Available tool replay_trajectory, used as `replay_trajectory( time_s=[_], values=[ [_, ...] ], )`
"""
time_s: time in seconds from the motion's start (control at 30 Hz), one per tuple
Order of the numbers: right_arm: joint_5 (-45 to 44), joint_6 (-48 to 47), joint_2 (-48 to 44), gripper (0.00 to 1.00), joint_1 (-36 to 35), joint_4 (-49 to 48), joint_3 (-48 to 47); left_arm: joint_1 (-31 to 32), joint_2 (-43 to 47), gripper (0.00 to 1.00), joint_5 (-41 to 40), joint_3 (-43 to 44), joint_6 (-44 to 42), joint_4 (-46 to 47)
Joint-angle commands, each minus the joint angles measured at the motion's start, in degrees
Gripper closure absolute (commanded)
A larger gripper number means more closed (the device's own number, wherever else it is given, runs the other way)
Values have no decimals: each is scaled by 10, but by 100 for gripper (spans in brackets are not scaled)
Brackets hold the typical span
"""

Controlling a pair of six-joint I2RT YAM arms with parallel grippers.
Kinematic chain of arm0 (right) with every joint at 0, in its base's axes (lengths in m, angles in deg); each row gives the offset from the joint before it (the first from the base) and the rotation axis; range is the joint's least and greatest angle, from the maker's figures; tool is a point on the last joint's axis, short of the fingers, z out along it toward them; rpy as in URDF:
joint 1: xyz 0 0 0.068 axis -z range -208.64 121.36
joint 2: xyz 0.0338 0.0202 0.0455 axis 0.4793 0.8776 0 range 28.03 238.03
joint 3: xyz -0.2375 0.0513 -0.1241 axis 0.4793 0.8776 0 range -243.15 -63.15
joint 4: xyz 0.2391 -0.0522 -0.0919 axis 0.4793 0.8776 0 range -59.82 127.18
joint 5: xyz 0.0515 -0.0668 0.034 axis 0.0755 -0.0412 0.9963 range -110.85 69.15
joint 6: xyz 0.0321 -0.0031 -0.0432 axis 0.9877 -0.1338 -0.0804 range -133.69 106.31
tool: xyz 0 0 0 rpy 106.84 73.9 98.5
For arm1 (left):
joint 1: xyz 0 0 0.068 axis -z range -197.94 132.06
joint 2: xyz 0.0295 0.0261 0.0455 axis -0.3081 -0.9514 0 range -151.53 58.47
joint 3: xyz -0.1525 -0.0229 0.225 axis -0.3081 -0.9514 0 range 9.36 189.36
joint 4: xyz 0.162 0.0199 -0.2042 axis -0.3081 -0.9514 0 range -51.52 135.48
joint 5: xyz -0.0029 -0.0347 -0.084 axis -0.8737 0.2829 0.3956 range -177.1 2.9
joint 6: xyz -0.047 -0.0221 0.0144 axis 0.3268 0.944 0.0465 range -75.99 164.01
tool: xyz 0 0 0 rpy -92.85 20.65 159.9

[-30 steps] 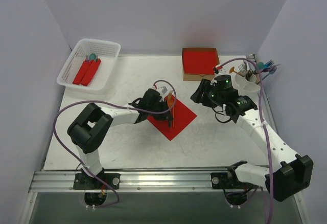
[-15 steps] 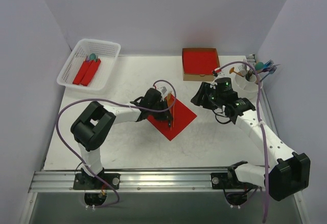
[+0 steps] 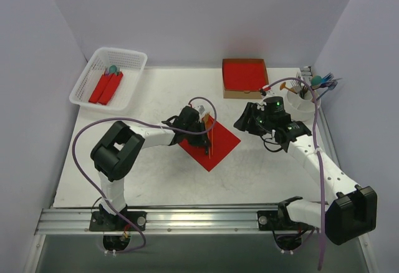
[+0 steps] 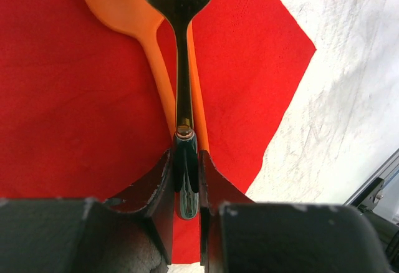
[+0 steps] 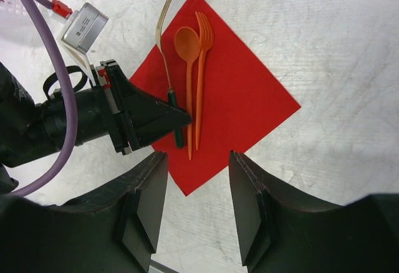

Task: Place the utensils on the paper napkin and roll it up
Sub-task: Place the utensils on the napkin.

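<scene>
The red paper napkin lies flat as a diamond at the table's centre. Two of the utensils rest on it side by side: an orange spoon and an orange fork. My left gripper is shut on the dark green handle of a gold-tined fork, holding it low over the napkin next to the orange spoon. My right gripper hangs open by the napkin's right corner with nothing between its fingers. It sits right of the napkin in the top view.
A white basket at the back left holds red rolls. A brown cardboard box with a red stack stands at the back centre. A white cup of several utensils stands at the back right, behind my right arm.
My left gripper has stayed nearly still over the napkin with the fork. The right gripper has shifted a little and its fingers have narrowed slightly.
</scene>
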Motion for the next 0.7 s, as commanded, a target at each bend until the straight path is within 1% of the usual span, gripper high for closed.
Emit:
replay_trajectory(
  time_s=[0.0, 0.13, 0.4, 0.67],
  values=[
    [10, -10, -15, 56, 5, -11, 6, -3, -3, 80, -10, 25, -14, -31],
    [13, -9, -15, 56, 7, -14, 8, -3, 1, 74, -10, 25, -14, -31],
    [16, -9, -12, 57, 9, -18, 12, -3, 8, 68, -12, 24, -12, -39],
    [21, -9, -14, 57, 11, -18, 13, -3, 2, 67, -11, 27, -11, -38]
  ],
)
